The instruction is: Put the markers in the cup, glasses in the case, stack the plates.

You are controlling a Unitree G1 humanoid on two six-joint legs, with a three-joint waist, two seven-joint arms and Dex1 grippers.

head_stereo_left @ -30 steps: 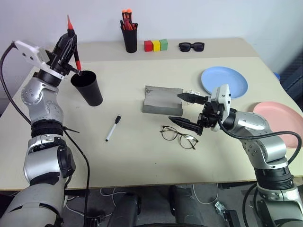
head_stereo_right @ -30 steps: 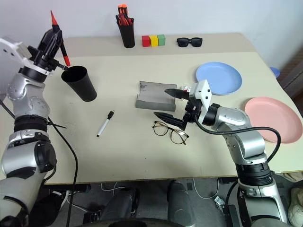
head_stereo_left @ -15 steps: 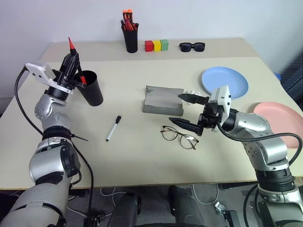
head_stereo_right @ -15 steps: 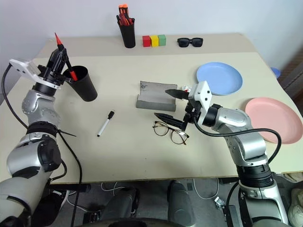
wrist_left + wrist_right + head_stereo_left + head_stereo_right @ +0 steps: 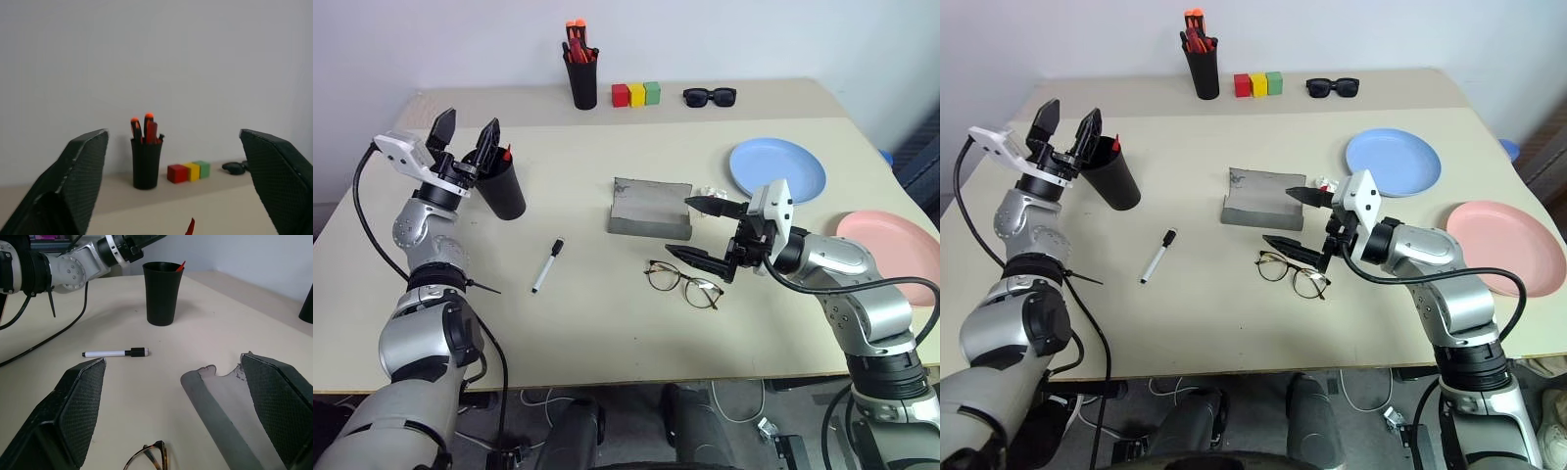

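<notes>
A red-tipped marker (image 5: 506,152) stands inside the black cup (image 5: 503,188), with just its tip above the rim. My left gripper (image 5: 468,123) is open just above and left of the cup and holds nothing. A white marker with a black cap (image 5: 546,264) lies on the table in front of the cup. The grey case (image 5: 649,208) lies open at mid-table, and the wire-framed glasses (image 5: 683,282) rest just in front of it. My right gripper (image 5: 680,226) hovers open beside the case, above the glasses. The blue plate (image 5: 777,168) and the pink plate (image 5: 891,245) lie apart on the right.
Along the back edge stand a black pen holder (image 5: 581,73) with red-orange pens, three coloured blocks (image 5: 636,94) and black sunglasses (image 5: 710,96). The pink plate reaches the table's right edge.
My left gripper sank toward the cup and opened; the red marker it held now stands in the cup. The right arm kept still.
</notes>
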